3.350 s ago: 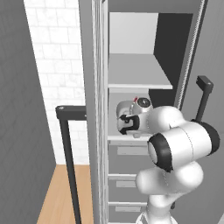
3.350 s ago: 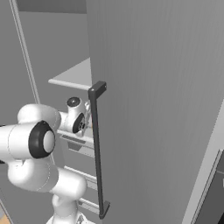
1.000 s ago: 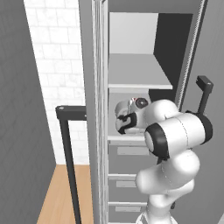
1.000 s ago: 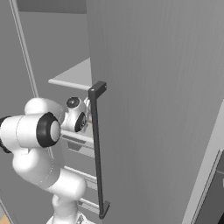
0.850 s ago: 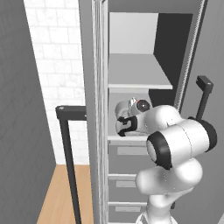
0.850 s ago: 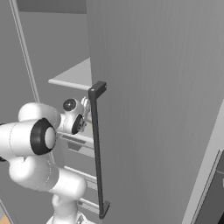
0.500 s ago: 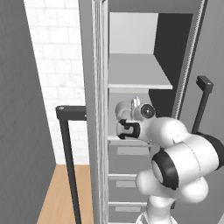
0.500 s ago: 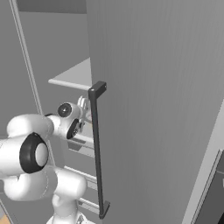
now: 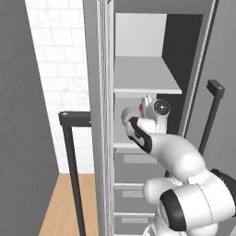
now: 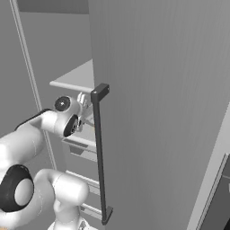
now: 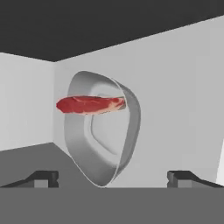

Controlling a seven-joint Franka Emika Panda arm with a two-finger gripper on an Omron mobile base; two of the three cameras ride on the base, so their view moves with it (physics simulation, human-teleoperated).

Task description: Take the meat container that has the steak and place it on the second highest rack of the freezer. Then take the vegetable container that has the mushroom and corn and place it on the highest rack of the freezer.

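Note:
The meat container [image 11: 105, 131], a grey bowl-like tub with a red steak [image 11: 89, 105] in it, appears rolled on its side in the hand view and rests against a pale freezer surface. My gripper [image 11: 113, 177] is open, its fingertips [image 11: 43, 177] spread wide on either side and short of the container, touching nothing. In the left base view my hand [image 9: 150, 108] reaches into the freezer between the top rack [image 9: 147, 85] and the rack below [image 9: 124, 145]. The vegetable container is out of view.
The freezer's open right door [image 10: 157, 112] with its dark vertical handle [image 10: 99, 152] stands close beside my hand [image 10: 72, 114]. Another dark handle [image 9: 73, 161] sits at the left, by a white tiled wall [image 9: 60, 69]. Drawers [image 9: 133, 177] lie under the racks.
My arm has drawn back a little toward the freezer's opening: the hand moved a little up and outward, while the elbow dropped low to the right.

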